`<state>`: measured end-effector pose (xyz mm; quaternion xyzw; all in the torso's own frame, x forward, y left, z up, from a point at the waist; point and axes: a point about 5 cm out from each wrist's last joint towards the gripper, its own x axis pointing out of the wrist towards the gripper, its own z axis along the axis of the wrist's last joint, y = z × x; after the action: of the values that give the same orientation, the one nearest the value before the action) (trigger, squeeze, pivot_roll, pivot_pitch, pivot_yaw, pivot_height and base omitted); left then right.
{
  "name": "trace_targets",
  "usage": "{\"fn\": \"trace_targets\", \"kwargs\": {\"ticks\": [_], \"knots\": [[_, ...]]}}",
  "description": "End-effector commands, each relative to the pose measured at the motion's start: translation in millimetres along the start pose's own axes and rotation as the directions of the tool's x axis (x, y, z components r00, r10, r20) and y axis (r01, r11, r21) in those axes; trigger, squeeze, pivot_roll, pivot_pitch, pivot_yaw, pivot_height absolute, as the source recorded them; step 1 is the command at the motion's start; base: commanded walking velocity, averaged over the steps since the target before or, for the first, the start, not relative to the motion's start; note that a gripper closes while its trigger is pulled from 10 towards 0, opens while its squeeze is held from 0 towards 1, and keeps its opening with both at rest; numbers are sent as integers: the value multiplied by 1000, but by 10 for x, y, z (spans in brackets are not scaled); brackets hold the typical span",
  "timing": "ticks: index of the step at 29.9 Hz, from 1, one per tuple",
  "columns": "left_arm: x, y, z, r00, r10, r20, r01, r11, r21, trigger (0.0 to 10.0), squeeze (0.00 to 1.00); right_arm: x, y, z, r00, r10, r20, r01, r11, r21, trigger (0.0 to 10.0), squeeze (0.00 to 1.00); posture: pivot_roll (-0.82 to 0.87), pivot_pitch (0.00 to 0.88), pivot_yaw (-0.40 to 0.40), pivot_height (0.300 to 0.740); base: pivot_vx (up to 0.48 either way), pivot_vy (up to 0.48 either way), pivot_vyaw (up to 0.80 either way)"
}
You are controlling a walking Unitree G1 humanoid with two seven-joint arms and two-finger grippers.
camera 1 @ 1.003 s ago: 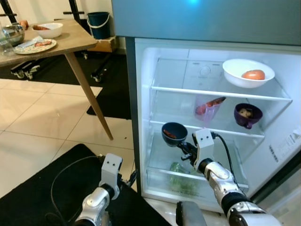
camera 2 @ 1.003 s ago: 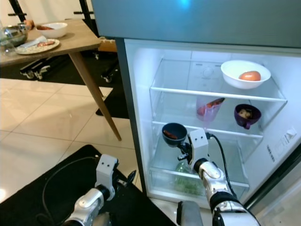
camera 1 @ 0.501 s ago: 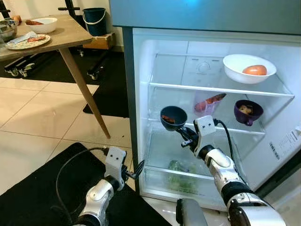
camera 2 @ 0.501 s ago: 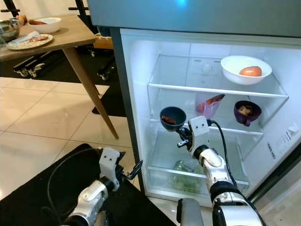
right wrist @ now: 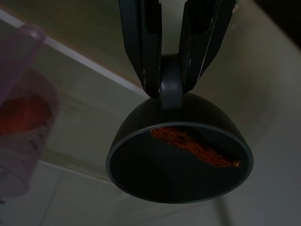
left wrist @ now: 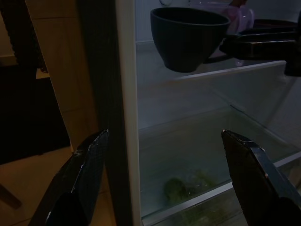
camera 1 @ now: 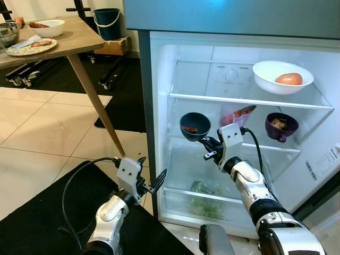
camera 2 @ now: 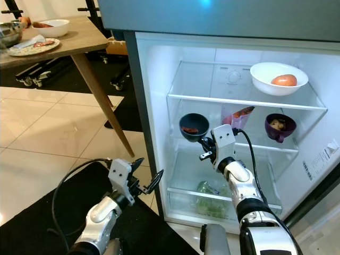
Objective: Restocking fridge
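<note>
My right tool [camera 1: 206, 147] clamps the handle of a dark cup [camera 1: 194, 126] holding an orange-red strip, inside the fridge [camera 1: 159, 159] above its middle shelf. My left tool [camera 1: 151, 178] spreads wide by the fridge's left edge.

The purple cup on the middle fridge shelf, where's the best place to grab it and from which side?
Probably by its rim. The purple cup stands upright with its mouth open upward and food inside, so pinch the near wall from the open fridge front, coming in slightly from above. Whether it has a handle cannot be told. The right claw is shut on the dark cup.
</note>
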<state>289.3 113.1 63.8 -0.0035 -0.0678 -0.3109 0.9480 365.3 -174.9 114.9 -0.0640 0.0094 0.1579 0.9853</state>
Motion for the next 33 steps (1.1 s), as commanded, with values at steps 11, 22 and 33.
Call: {"fn": "trace_targets", "kwargs": {"ticks": [11,22,33], "knots": [[-57,-35,149,999,3,49,-3,1000,-2,10000,0,154,-100,239,998,-55,-20,54,997,-58,10000,0,-38,123,-4,540,0,0,0],[-118,-83,296,997,9,82,-7,1000,-17,10000,0,291,-185,516,992,-124,-14,123,991,-51,10000,0,-19,215,-8,540,0,0,0],[-136,-125,401,997,-19,80,21,1000,-20,10000,0,304,-360,663,969,-245,-17,244,967,-70,10000,0,2,240,6,540,0,0,0]]}}
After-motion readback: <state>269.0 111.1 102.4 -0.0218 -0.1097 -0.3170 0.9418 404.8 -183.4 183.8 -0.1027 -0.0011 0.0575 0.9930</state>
